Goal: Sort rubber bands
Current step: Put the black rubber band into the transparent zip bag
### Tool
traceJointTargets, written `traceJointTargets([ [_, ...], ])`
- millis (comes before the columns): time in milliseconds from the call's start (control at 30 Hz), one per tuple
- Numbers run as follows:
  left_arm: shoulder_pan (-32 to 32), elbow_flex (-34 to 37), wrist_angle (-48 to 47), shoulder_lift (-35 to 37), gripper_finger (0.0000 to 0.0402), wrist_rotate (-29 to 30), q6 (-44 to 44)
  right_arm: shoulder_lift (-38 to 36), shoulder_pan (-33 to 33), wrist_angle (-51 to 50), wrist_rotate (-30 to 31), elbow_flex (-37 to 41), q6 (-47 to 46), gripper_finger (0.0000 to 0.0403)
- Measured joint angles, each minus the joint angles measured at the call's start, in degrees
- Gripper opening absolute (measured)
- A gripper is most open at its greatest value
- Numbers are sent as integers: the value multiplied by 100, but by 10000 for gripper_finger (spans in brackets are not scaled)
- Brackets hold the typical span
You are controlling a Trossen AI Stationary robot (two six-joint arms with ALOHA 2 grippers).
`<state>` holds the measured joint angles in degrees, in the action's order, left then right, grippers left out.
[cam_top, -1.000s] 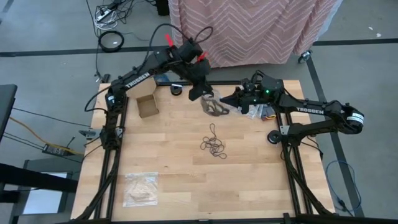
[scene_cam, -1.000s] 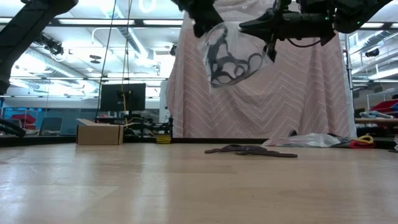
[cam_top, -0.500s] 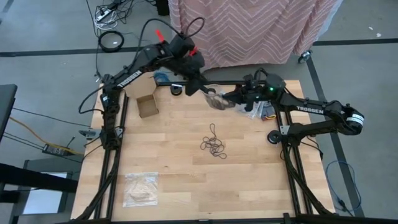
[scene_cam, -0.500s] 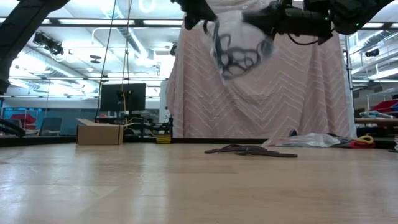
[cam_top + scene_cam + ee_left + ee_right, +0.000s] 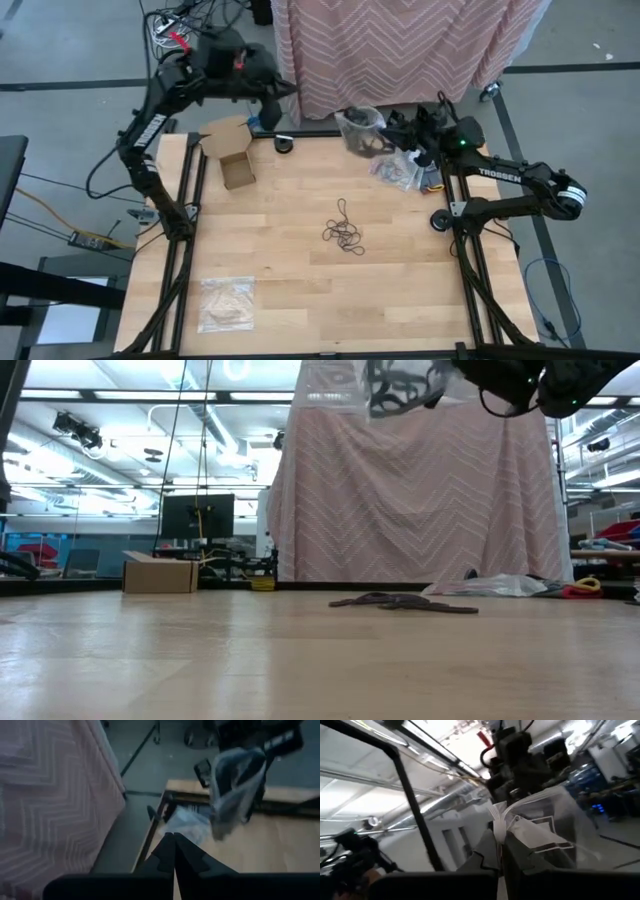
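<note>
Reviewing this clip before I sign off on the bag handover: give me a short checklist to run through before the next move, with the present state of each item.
1. Right gripper shut on the clear plastic bag: ok, the bag's edge is pinched between its fingers.
2. Bag lifted clear of the table: ok, it hangs high in the low view.
3. Left gripper free of the bag: ok, shut on nothing, off the table's back left corner.
4. Black rubber bands inside the bag: ok.
5. Loose pile of black rubber bands at mid-table: not ok, unsorted.
6. Bag's opening facing up: cannot tell.
</note>
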<state>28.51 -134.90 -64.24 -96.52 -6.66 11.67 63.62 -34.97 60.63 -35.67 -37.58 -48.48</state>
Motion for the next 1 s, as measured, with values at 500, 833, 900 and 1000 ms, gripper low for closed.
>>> traceJointTargets([
  [500,28,967,88,-253,10,-458,456,115,310,145,904,-8,577,0],
  [833,27,966,853,-264,10,-731,576,358,233,267,822,-48,530,0],
  [900,4,966,879,-276,10,-756,576,421,244,336,783,-98,466,0],
  [1000,0,967,962,-340,10,-725,587,467,225,356,761,-100,373,0],
])
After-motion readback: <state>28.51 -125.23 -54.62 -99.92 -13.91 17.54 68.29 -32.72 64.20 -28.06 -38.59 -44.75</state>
